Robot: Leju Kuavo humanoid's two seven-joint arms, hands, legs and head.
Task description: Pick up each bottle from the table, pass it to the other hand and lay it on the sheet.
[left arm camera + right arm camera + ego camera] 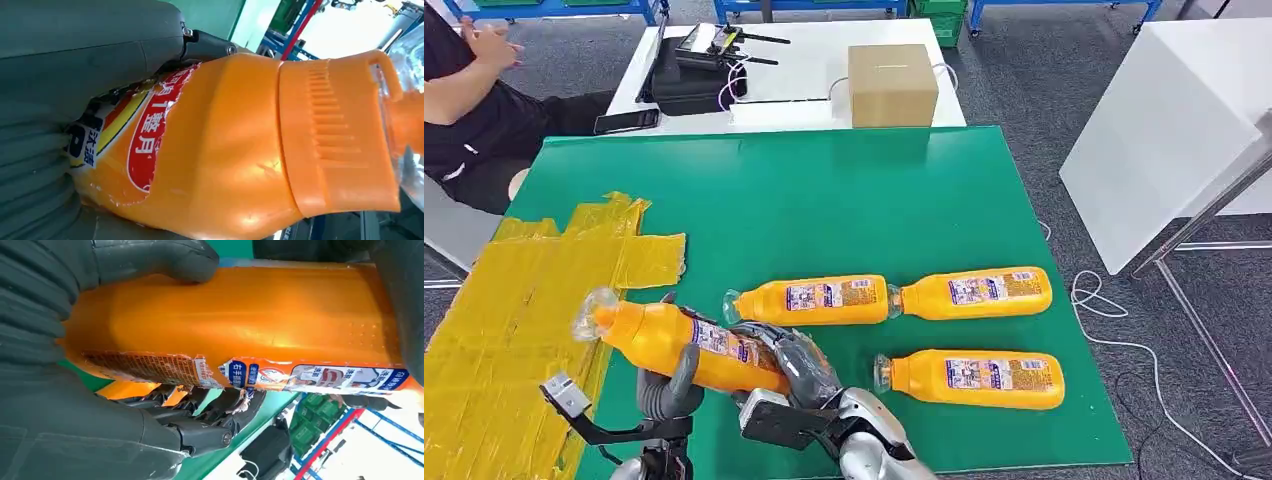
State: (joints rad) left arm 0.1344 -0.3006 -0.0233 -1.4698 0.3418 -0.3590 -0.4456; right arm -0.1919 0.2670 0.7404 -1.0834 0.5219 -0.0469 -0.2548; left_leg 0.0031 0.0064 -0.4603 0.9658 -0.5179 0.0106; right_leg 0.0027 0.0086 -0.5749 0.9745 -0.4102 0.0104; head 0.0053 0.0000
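Both hands grasp the held bottle above the bench: right hand on its base end, left hand at mid-body. Its long axis runs from four o'clock to ten o'clock, cap toward the yellow sheet, nearest the left hand.

Held orange bottle: torn label, red oval with white characters "1整月"; beside it a blue patch, "汰渍". On the label strip seen from the right wrist, blue boxes with white characters, "右手" legible. Other bottles' labels too small to read.
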